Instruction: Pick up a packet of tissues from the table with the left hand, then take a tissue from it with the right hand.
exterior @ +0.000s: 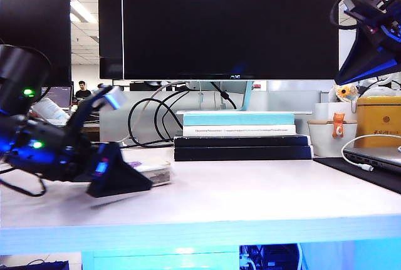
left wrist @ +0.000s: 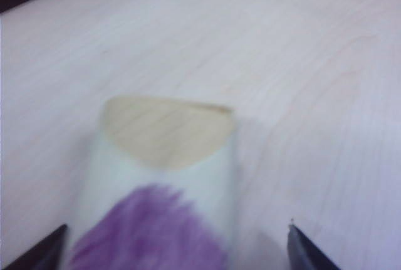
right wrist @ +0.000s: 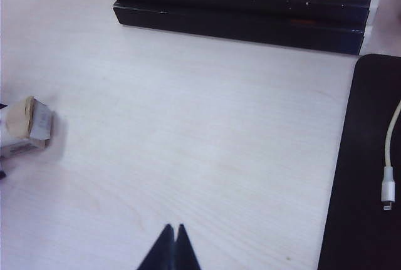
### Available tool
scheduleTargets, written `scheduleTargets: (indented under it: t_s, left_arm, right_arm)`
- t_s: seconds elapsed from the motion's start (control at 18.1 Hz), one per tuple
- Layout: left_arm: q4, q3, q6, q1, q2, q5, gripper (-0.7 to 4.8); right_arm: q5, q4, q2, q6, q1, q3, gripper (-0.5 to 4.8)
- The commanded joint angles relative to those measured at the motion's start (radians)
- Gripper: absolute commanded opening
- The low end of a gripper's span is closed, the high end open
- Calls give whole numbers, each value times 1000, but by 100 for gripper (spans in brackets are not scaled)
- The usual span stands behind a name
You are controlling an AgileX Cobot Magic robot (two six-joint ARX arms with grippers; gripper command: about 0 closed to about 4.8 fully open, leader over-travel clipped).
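Pale wood-grain table (exterior: 250, 195): at lower left, wide-open left gripper (left wrist: 175, 248) straddles the purple-topped whitish plastic tissue packet (left wrist: 166, 188), ungripped; upper right, right gripper (right wrist: 173, 235) hangs closed, empty.

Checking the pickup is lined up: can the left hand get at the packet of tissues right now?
Probably yes. The left gripper is low over the table with jaws open on either side of the packet of tissues, and nothing blocks it.

Low frontal view; downward wrist views

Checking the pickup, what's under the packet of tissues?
The packet of tissues lies flat on the bare table, between the open left gripper's tips. Its underside is hidden.
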Motion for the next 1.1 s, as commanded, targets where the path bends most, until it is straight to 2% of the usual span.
scheduleTargets:
  t_s: [0.06, 0.11, 0.17, 0.22, 0.5, 0.61, 0.77, 0.88, 0.94, 1.1]
  left_arm:
    - [4, 29, 5, -40, 31, -63, 479]
    - [3, 36, 5, -47, 42, -69, 419]
    - [-6, 47, 8, -56, 58, -84, 287]
    - [-14, 53, 6, -57, 69, -99, 236]
    - [-62, 58, 37, -55, 77, -103, 224]
    - [-53, 58, 36, -55, 65, -34, 221]
    - [-66, 58, 35, -55, 29, 16, 203]
    - [-85, 58, 37, -55, -3, 55, 135]
    - [-95, 58, 43, -55, -24, 85, 119]
    - [-101, 58, 39, -56, -82, 168, 119]
  right_arm:
    - [2, 15, -3, -4, 0, 6, -4]
    - [2, 15, -3, -5, 0, 6, -5]
    - [2, 15, -3, -5, 0, 5, -5]
    - [2, 14, -3, -5, 0, 5, -4]
    - [2, 14, -2, -7, 0, 5, -4]
    - [2, 14, -2, -7, 0, 5, -5]
    - [-20, 7, -2, 20, 0, 5, -4]
    - [-98, 5, -2, 67, 0, 5, -4]
    - [-187, 0, -2, 107, 0, 5, -4]
    - [-383, 2, -2, 185, 0, 6, -4]
